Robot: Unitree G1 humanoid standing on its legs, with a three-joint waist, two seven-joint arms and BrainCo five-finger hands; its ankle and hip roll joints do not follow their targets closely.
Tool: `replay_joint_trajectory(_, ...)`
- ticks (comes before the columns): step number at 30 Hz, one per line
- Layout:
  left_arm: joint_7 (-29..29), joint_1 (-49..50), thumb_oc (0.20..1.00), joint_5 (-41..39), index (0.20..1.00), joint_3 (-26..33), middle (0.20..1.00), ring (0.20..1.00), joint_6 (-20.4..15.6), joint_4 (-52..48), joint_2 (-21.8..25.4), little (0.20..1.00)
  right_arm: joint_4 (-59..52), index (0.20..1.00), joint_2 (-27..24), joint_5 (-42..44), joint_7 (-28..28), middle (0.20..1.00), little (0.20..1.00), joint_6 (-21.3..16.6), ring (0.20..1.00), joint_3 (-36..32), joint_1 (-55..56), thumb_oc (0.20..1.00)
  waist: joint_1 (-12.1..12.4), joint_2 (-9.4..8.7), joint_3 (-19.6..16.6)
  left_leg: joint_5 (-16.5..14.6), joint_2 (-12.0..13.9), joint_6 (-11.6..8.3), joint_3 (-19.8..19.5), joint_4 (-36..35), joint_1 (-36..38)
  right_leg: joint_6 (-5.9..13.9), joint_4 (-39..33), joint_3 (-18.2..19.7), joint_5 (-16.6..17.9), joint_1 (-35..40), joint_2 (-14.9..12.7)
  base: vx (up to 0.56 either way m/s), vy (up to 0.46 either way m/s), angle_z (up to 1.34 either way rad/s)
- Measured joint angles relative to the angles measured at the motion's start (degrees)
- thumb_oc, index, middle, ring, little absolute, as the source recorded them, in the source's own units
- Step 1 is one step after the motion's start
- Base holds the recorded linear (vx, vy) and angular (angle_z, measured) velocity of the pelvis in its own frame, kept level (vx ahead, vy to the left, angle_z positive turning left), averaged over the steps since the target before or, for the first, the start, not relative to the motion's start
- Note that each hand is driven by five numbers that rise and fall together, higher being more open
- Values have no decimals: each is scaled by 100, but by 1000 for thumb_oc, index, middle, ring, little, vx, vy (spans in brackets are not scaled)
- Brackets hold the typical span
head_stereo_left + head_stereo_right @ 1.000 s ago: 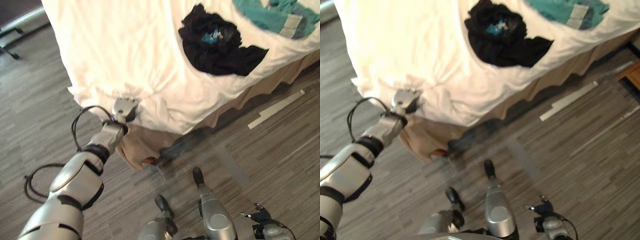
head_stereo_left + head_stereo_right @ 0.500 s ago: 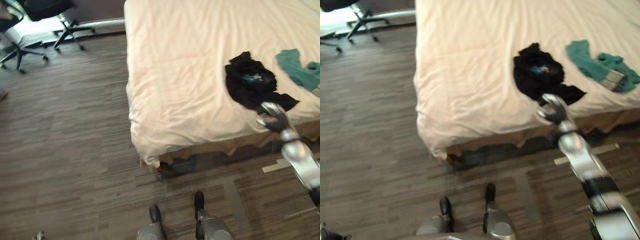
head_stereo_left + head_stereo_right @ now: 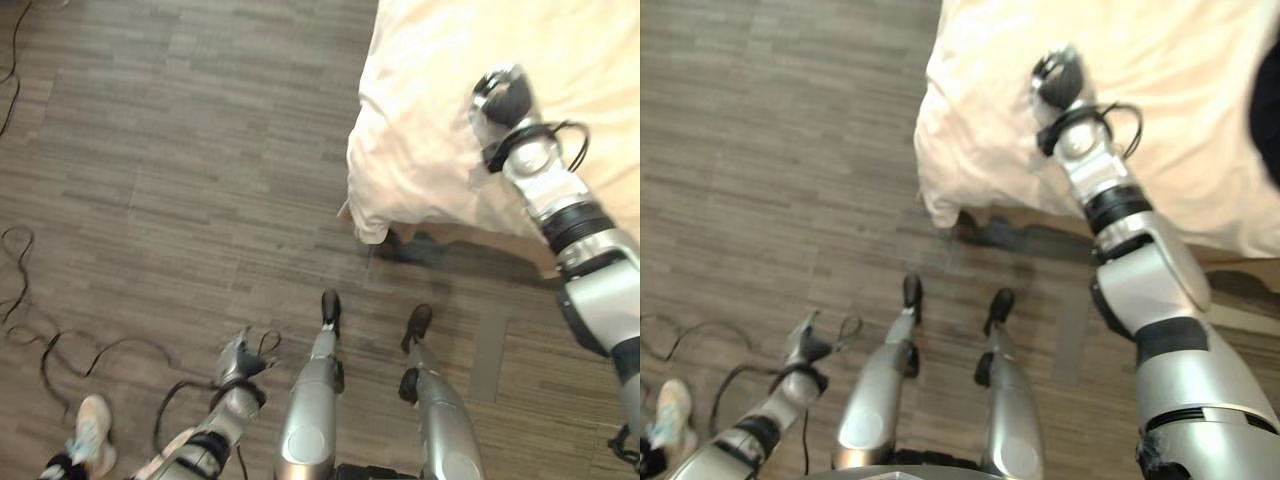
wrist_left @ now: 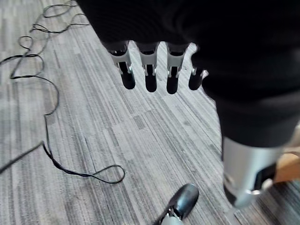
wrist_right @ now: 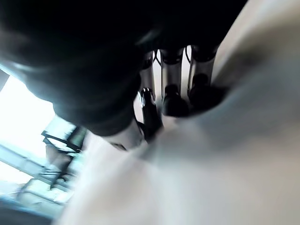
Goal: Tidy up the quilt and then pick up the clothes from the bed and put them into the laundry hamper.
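A cream quilt [image 3: 480,120] is being shown draped over the bed in the upper right of the left eye view, its corner hanging down toward the grey wood floor [image 3: 180,180]. The right hand [image 3: 503,100] is being pressed down on the quilt near that corner; in the right wrist view its dark-tipped fingers [image 5: 174,104] are seen touching the pale cloth, but whether cloth is being pinched cannot be told. The left hand [image 3: 236,362] is being held low in the lower left, its fingers [image 4: 150,75] straight and empty above the floor. A dark garment [image 3: 1268,110] is being glimpsed at the right edge of the right eye view. A person's shoe [image 3: 92,420] is appearing at the lower left. The quilt is judged soft, limp and bulky, sliding easily over the bed; it is best taken by a gathered fold at the hanging corner or edge
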Motion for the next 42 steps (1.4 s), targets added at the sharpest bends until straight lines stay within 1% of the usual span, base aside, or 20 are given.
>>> replay_joint_trajectory(2, -23, -59, 1000, 185, 1000, -62, 1000, 1000, 25, 18, -74, 1000, -205, 200, 140, 129, 181, 200, 200, 0, 200, -124, 170, 200, -133, 3, 0, -8, -2, 54, -6, 0, 143, -19, -32, -51, -13, 157, 2, 51, 16, 2)
replay_joint_trajectory(4, -20, -66, 1000, 228, 1000, -44, 1000, 1000, 44, 57, -119, 1000, -737, 200, 424, 220, 89, 200, 200, -53, 200, -185, 792, 200, -190, 6, -9, -32, 15, 72, 5, 0, 427, -43, -51, -67, -48, 442, 16, 37, 1, -4)
replay_joint_trajectory(7, -16, -50, 1000, 372, 1000, 10, 1000, 1000, 88, 72, -165, 1000, -1476, 200, 710, 237, 177, 200, 200, -162, 200, -77, 1444, 200, -380, -6, -52, -113, 58, 39, 11, 1, 642, -28, -63, -64, -106, 643, 57, 50, -13, -7)
replay_joint_trajectory(9, -35, -68, 1000, 428, 1000, 42, 1000, 1000, 121, 84, -212, 1000, -2156, 200, 717, 693, 600, 200, 200, -131, 200, 85, 1962, 200, -448, 14, -112, -147, 86, 23, 14, 1, 701, -29, -97, -33, -107, 698, 94, 67, -21, -9)
replay_joint_trajectory(10, -52, -59, 1000, 437, 1000, 114, 1000, 1000, 125, 150, -245, 1000, -2831, 200, 593, 1072, 1161, 200, 200, -121, 200, 523, 2389, 200, -442, 23, -123, -151, 105, 23, 10, 1, 812, -29, -129, -33, -107, 814, 121, 53, -8, -9)
replay_joint_trajectory(11, -66, -38, 1000, 439, 1000, 138, 1000, 1000, 126, 219, -254, 1000, -3048, 200, 623, 1387, 1668, 200, 200, -84, 200, 978, 2739, 200, -434, 27, -237, -199, 128, -7, 7, 0, 851, -30, -182, -12, -109, 860, 150, 33, -3, -9)
replay_joint_trajectory(13, -79, -45, 1000, 445, 1000, 196, 1000, 1000, 123, 276, -262, 1000, -3307, 200, 682, 1739, 2122, 200, 200, 103, 200, 1594, 3135, 200, -411, 57, -344, -210, 137, -13, 9, 0, 850, -45, -197, 6, -117, 862, 165, 12, 11, -6)
replay_joint_trajectory(15, -111, -45, 1000, 439, 1000, 392, 1000, 1000, 124, 397, -252, 1000, -3939, 200, 530, 1984, 2319, 200, 200, 55, 200, 1650, 3273, 200, -442, 56, -345, -226, 125, -23, 64, 0, 841, -45, -197, 88, -117, 815, 158, -11, -9, -12)
replay_joint_trajectory(16, -130, -31, 1000, 428, 1000, 435, 1000, 1000, 131, 421, -239, 1000, -4130, 200, 346, 2015, 2308, 200, 200, -76, 200, 1524, 3153, 200, -449, 56, -345, -220, 108, -21, 95, 0, 823, -41, -191, 142, -124, 772, 145, -24, -20, -16)
replay_joint_trajectory(19, -180, 125, 1000, 378, 1000, 458, 1000, 1000, 118, 432, -202, 1000, -4056, 200, -108, 2016, 1915, 200, 200, -372, 200, 541, 2642, 200, -436, 47, -353, -222, 64, -16, 190, -2, 739, -77, -88, 208, -150, 574, 69, -36, -15, -18)
replay_joint_trajectory(20, -222, 202, 1000, 325, 1000, 459, 1000, 1000, 103, 429, -217, 1000, -3779, 200, -324, 2027, 1703, 200, 200, -578, 200, 32, 2363, 200, -456, 45, -354, -220, 46, -15, 206, -1, 689, -77, -36, 210, -150, 477, 37, -40, -14, -14)
replay_joint_trajectory(24, -296, 436, 1000, 219, 1000, 457, 1000, 1000, -11, 412, -262, 1000, -2498, 200, -633, 2310, 1005, 200, 200, -846, 200, -981, 1832, 200, -475, 43, -355, -211, 19, -9, 210, -1, 633, -71, 46, 227, -144, 340, 10, -36, 7, -7)
replay_joint_trajectory(27, -320, 607, 1000, 98, 1000, 510, 1000, 1000, -7, 407, -314, 1000, -1661, 200, -616, 2471, 743, 200, 200, -772, 200, -1338, 1874, 200, -532, 39, -356, -209, 23, -6, 237, 0, 627, -72, 73, 243, -143, 291, 14, -42, 6, -9)
replay_joint_trajectory(29, -343, 625, 1000, -25, 1000, 628, 1000, 1000, 0, 459, -376, 1000, -981, 200, -643, 2461, 693, 200, 200, -534, 200, -1511, 2259, 200, -577, 36, -353, -192, 20, 7, 245, 2, 645, -32, 138, 290, -117, 279, 22, -40, 7, -1)
replay_joint_trajectory(33, -408, 527, 1000, -126, 1000, 750, 1000, 1000, 22, 531, -366, 1000, -584, 200, -599, 2346, 860, 200, 200, -550, 200, -1884, 3022, 200, -634, 36, -348, -182, 1, 87, 321, 4, 742, -37, 167, 340, -116, 335, 11, -27, 16, -5)
replay_joint_trajectory(35, -498, 357, 1000, -125, 1000, 742, 1000, 1000, 38, 542, -362, 1000, -190, 200, -512, 2309, 956, 200, 200, -370, 200, -2169, 3489, 200, -637, 33, -338, -205, 4, 81, 319, 4, 875, -9, 243, 353, -147, 437, 5, -18, 51, 3)
replay_joint_trajectory(36, -541, 215, 1000, -126, 1000, 745, 1000, 1000, 47, 529, -360, 1000, 111, 200, -314, 2202, 983, 200, 200, -294, 200, -2564, 4061, 200, -634, 36, -330, -235, 11, 84, 295, 4, 982, -26, 331, 312, -229, 534, -3, 17, 46, 11)
replay_joint_trajectory(38, -565, 97, 1000, -127, 1000, 751, 1000, 1000, 46, 570, -344, 1000, 685, 200, -59, 2183, 1029, 200, 200, 46, 200, -2748, 4680, 200, -661, 6, -311, -318, -6, 90, 297, 3, 1131, -19, 360, 328, -346, 669, -26, 47, 42, 1)
replay_joint_trajectory(41, -613, 53, 1000, -127, 1000, 850, 1000, 1000, 107, 632, -337, 1000, 993, 200, 274, 2188, 1085, 200, 200, 188, 200, -3435, 5664, 200, -1001, -32, -271, -423, -56, 72, 310, 0, 1398, -14, 206, 316, -356, 1001, -59, 94, 24, -3)
replay_joint_trajectory(42, -627, 30, 1000, -126, 1000, 856, 1000, 1000, 136, 650, -336, 1000, 1082, 219, 302, 2188, 1084, 219, 219, 243, 219, -3534, 5897, 219, -1108, -62, -267, -450, -62, 81, 324, 0, 1491, -16, 164, 331, -357, 1100, -60, 86, 34, -4)
